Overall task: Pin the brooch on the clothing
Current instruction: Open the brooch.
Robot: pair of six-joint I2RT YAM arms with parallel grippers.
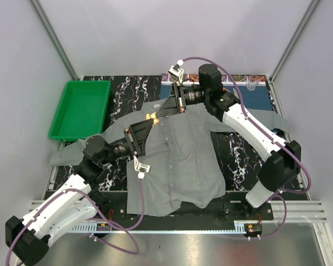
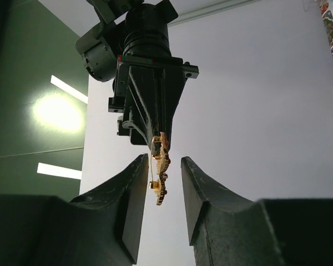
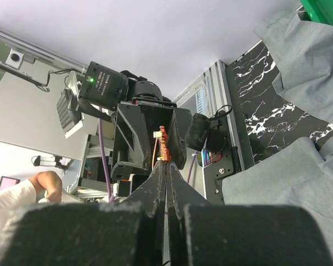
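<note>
**Item:** brooch (image 2: 160, 169), gold, elongated.
**Location:** in air above collar area of shirt (image 1: 183, 158), between tips of both claws.
**Long axis:** in line with fingers of right claw (image 2: 157, 143); free end points near-left, toward left claw (image 2: 164, 160).
**Right claw:** closed, pinching one end of brooch.
**Left claw:** open, fingers (image 2: 136, 188) flanking brooch's free end, not clamped on it.
**Shirt:** grey, spread on table (image 1: 122, 88), collar at far end.
**Green tray** (image 1: 80, 108): far left, beside sleeve.

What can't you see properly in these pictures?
- Brooch face: edge-on in both wrist views, too small in the top view.
- Shirt collar: top view, the right arm partly covers it.
- Person: right wrist view, cut off by the left edge.
</note>
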